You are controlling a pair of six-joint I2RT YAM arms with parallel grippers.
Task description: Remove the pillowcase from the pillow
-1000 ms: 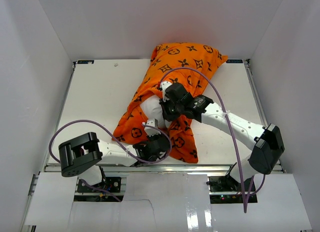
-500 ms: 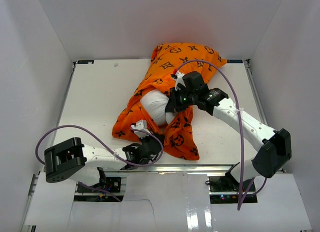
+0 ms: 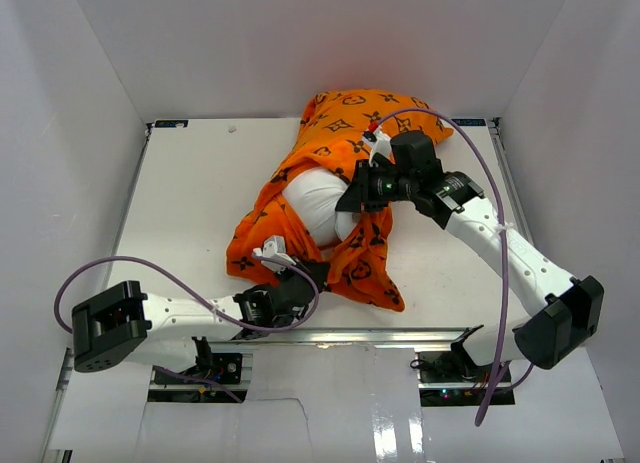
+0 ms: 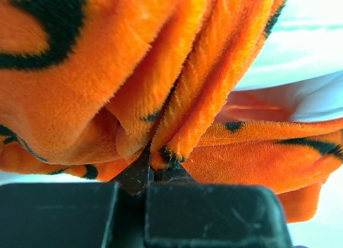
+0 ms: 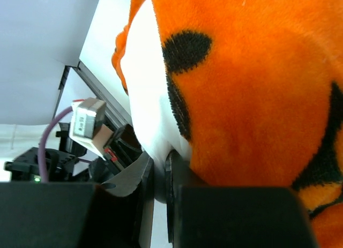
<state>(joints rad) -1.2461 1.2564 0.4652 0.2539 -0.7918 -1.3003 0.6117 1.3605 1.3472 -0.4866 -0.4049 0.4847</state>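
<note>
- Left gripper [image 4: 155, 170]: the fingers are pressed together on a fold of the bright orange plush pillowcase [image 4: 80, 92] with dark brown motifs. In the left wrist view the fold's edge is clamped between the black tips.
- Right gripper [image 5: 159, 170]: the fingers are closed to a narrow slit, with cloth of the large, plain white stuffed pillow [image 5: 146, 98] pinched between them. Orange plush is pressed against the outer side of one finger.
- From above, the left gripper [image 3: 298, 280] is seen low at the near edge of the flat white table [image 3: 190, 193], holding the near hem of the cover. The right gripper [image 3: 360, 195] is seen at mid-table, at the exposed white bulge.
- The pillowcase [image 3: 345, 123] is stretched diagonally from the far edge of the table to the near edge. Its far end is filled out and its near end is bunched and parted into two flaps.
- The pillow [image 3: 315, 198] is exposed as a rounded white patch between those flaps. The rest is covered.
- A purple cable [image 3: 150, 275] is looped beside the left arm.
</note>
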